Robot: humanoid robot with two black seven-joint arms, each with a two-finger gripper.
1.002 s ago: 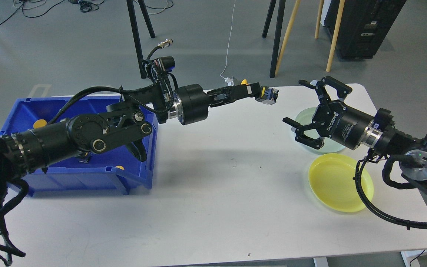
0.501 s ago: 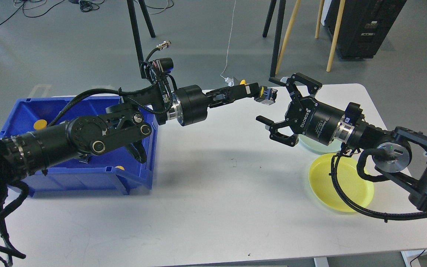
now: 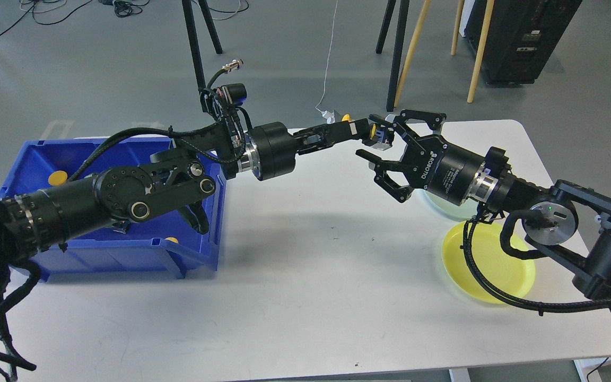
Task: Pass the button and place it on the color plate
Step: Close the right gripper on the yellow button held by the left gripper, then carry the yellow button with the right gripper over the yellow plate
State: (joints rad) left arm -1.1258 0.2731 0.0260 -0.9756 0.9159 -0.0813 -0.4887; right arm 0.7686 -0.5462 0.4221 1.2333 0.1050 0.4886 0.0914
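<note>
Above white table (image 3: pixel 305 297), left tool (image 3: pixel 370 132) holds button (image 3: pixel 381 135) pointing right.

Bin (image 3: pixel 199 249) on table (image 3: pixel 305 297) left; two plates (image 3: pixel 488 262) right, one behind other.

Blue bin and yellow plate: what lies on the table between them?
Head view: bare white table between the blue bin and the yellow plate. Both arms meet above it, farther back.

head view looks forward, down over table (image 3: pixel 295 297).
</note>
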